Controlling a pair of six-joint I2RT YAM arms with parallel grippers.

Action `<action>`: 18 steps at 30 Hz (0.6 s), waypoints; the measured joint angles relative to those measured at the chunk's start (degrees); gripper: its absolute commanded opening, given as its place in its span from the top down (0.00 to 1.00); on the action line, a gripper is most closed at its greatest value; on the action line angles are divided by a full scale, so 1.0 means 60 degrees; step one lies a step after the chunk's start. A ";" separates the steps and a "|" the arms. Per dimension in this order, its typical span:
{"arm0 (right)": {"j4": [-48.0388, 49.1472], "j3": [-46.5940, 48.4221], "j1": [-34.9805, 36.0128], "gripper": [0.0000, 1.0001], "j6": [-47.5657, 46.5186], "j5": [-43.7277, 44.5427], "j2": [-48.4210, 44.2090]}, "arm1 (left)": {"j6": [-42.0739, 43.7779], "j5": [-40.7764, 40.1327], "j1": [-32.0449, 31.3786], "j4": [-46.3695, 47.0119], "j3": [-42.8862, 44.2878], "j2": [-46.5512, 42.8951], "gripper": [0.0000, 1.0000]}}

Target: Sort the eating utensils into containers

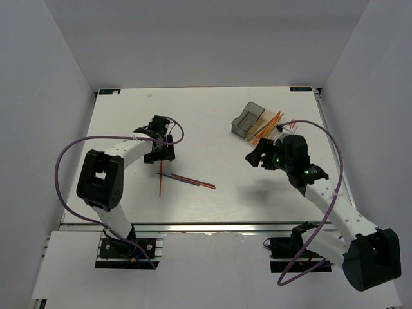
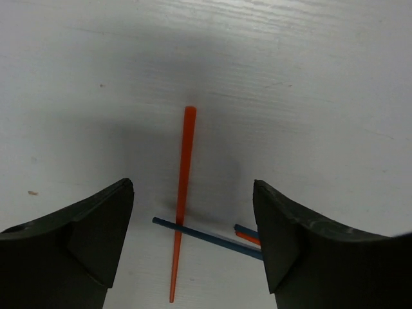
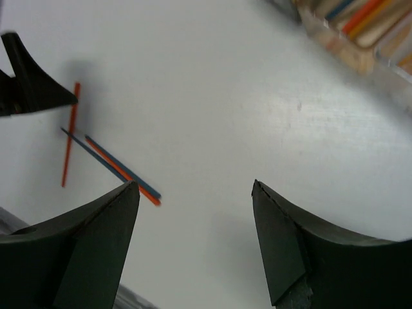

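Several thin utensils lie on the white table. An orange stick [image 2: 183, 187] [image 1: 160, 183] is crossed by a dark blue stick [image 2: 209, 237], and a blue and orange pair [image 1: 193, 181] [image 3: 122, 170] lies beside them. My left gripper [image 2: 193, 193] [image 1: 158, 143] hovers open just above the orange stick, which runs between its fingers without touching them. My right gripper [image 3: 195, 187] [image 1: 255, 156] is open and holds nothing, in the air between the sticks and the containers. The containers stand at the back right: a dark grey bin [image 1: 247, 118] and an amber bin [image 1: 265, 126] [image 3: 351, 35] with orange and blue utensils in it.
Utensils stick out of the bins toward the right [image 1: 273, 122]. The table's front edge [image 1: 206, 225] lies near the arm bases. White walls enclose the table on the left, back and right. The left gripper's dark finger [image 3: 32, 80] shows in the right wrist view.
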 measured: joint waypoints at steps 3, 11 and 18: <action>-0.0353 -0.0725 0.0007 0.24 -0.0109 -0.0211 -0.0550 | -0.0011 -0.0204 -0.0036 -0.0219 0.0022 0.0324 0.20; -0.0346 -0.1257 0.0015 0.24 -0.0794 -0.0969 -0.1140 | -0.0248 -0.0430 -0.0036 -0.0051 -0.0703 -0.0361 0.18; -0.0284 -0.1694 0.0284 0.24 -0.1035 -0.1534 -0.1231 | -0.0244 -0.0444 -0.0142 -0.0073 -0.0601 -0.0681 0.18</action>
